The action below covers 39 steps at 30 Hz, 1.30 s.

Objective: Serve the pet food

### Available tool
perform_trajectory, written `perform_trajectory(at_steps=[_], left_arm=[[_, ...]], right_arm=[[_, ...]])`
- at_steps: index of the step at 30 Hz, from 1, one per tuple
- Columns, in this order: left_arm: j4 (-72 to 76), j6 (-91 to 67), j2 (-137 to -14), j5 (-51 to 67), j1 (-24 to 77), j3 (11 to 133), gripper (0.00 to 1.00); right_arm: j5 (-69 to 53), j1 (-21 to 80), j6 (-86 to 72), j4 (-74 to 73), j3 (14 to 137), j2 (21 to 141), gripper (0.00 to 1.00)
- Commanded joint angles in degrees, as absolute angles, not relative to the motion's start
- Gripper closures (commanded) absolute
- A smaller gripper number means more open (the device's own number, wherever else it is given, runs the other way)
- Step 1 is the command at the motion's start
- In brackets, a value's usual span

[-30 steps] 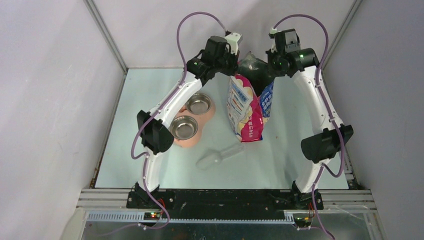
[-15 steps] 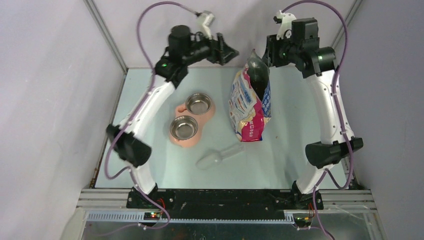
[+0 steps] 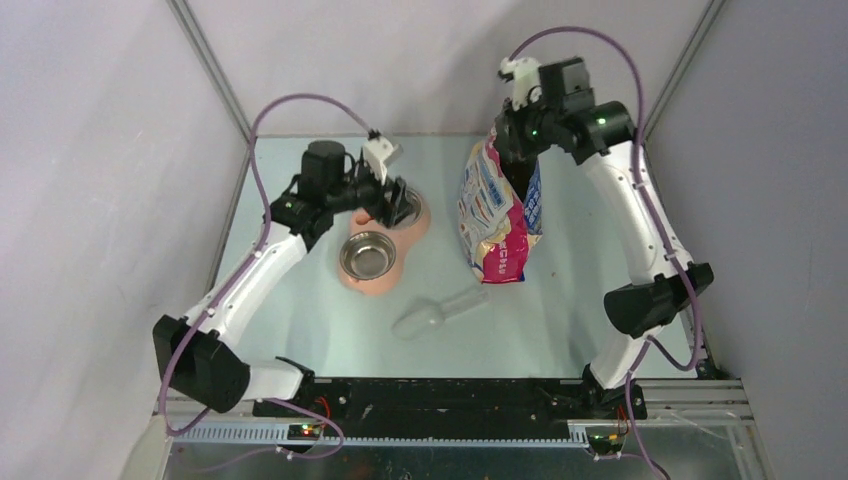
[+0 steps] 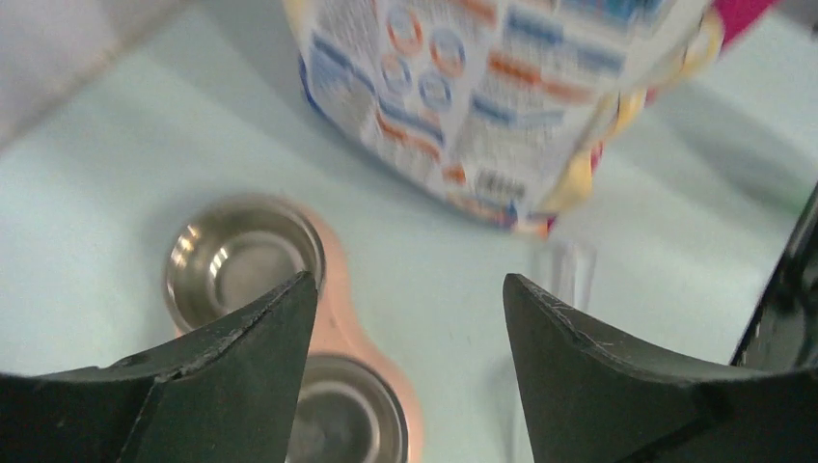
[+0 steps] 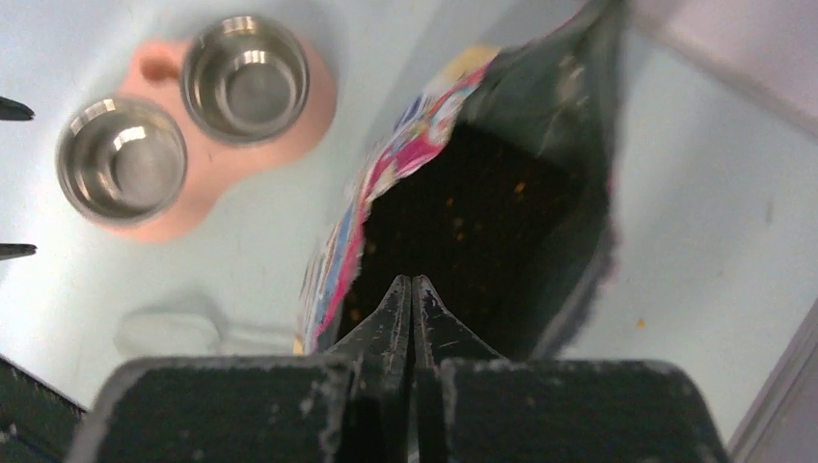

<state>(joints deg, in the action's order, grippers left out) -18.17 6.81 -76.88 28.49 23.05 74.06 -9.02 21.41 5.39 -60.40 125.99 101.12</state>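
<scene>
The left gripper [image 4: 407, 285] hangs wide open, holding nothing, above the two round steel bowls [image 3: 367, 254] in their pink plastic stand [image 3: 350, 283]; neither bowl shows any kibble. Further right, the translucent plastic scoop [image 3: 432, 316] lies flat on the table, well apart from both claws. Beyond it the printed pink-white-blue bag [image 3: 488, 205] stands upright with its mouth open, and the dark-brown kibble [image 5: 473, 207] sits deep inside. Such loose, dry, light pellets would likely roll and scatter, and fingers cannot pinch them, so the scoop's handle or the bag itself is the place to grip. The right gripper [image 5: 412, 289] is pressed shut directly above the kibble, at the bag's mouth. Whether it pinches the rim I cannot tell.
</scene>
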Motion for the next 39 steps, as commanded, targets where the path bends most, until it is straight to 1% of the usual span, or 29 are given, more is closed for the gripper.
perform_trajectory(at_steps=[1, 4, 7, 8, 9, 10, 11, 12, 13, 14, 15, 16, 17, 18, 19, 22, 26, 30, 33, 34, 36, 39], left_arm=[[-24.14, 18.48, -70.88, 29.16, 24.53, 66.99, 0.22], [-26.17, 19.83, -70.13, 26.40, 25.65, 64.25, 0.22], [-25.33, 19.83, -69.22, 26.18, 26.31, 62.22, 0.21], [-25.05, 20.21, -69.15, 26.91, 26.51, 61.08, 0.21], [-25.23, 20.96, -69.21, 27.69, 27.04, 60.60, 0.21], [-27.03, 23.30, -69.45, 29.27, 27.50, 60.11, 0.20], [-28.80, 24.53, -70.12, 29.77, 28.49, 60.07, 0.20], [-29.34, 26.37, -70.57, 29.78, 28.88, 59.89, 0.20], [-29.68, 26.90, -71.54, 29.62, 29.46, 59.61, 0.20], [-29.65, 27.69, -72.07, 29.40, 29.71, 58.98, 0.20], [-29.08, 27.91, -73.17, 28.53, 30.32, 58.54, 0.19], [-28.38, 27.45, -73.54, 28.02, 31.16, 57.37, 0.19], [-26.83, 26.91, -74.13, 27.24, 31.62, 56.72, 0.19], [-26.20, 26.13, -74.41, 27.24, 32.67, 55.42, 0.19], [-25.40, 26.13, -74.56, 27.77, 33.30, 54.78, 0.19], [-22.74, 25.08, -75.78, 27.67, 35.94, 52.41, 0.13], [-21.34, 25.50, -79.32, 26.01, 37.66, 53.62, 0.11], [-18.64, 23.58, -84.00, 22.25, 40.76, 56.13, 0.11], [-16.74, 20.48, -88.21, 19.93, 44.62, 58.07, 0.13], [-16.16, 20.30, -88.97, 19.55, 45.43, 58.48, 0.13], [-15.02, 20.14, -91.27, 18.93, 47.59, 59.56, 0.15], [-13.57, 19.58, -94.93, 16.27, 50.82, 61.93, 0.15]], right_arm=[[-4.99, 28.32, 7.98, -63.06, 121.07, 101.42, 1.00], [-6.55, 33.11, 7.89, -61.87, 120.81, 101.10, 1.00], [0.54, 35.38, 8.78, -60.70, 124.14, 101.79, 1.00], [2.42, 35.19, 10.22, -59.95, 126.18, 101.87, 0.85], [5.97, 35.13, 11.79, -59.38, 127.07, 101.78, 0.75], [8.43, 35.02, 15.25, -57.32, 128.34, 101.51, 0.55], [13.05, 34.96, 17.03, -55.86, 128.87, 100.79, 0.48], [14.70, 34.38, 19.59, -53.23, 129.12, 100.36, 0.36], [15.54, 33.89, 20.26, -52.50, 130.13, 99.42, 0.32], [14.89, 32.53, 20.03, -52.28, 130.85, 98.97, 0.25], [12.16, 31.82, 18.19, -53.13, 132.14, 98.15, 0.22], [10.17, 30.15, 17.14, -53.68, 132.56, 96.94, 0.17], [5.38, 29.44, 15.49, -54.86, 132.65, 96.19, 0.13], [0.68, 28.10, 14.95, -55.42, 132.46, 94.65, 0.04], [-1.20, 27.50, 14.09, -56.35, 131.64, 93.95, 0.02], [-7.19, 24.08, 12.23, -56.95, 129.15, 89.69, 0.01], [-13.19, 17.62, 9.89, -58.54, 127.23, 85.82, 0.01], [-12.60, 12.34, 9.35, -57.85, 125.42, 82.85, 0.05], [-9.10, 8.82, 8.43, -57.08, 124.85, 81.60, 0.11], [-8.99, 7.37, 8.00, -56.74, 124.57, 81.45, 0.17], [-8.66, 5.45, 7.15, -56.05, 124.33, 81.14, 0.25], [-7.37, 3.85, 4.38, -55.23, 124.65, 81.00, 0.27]])
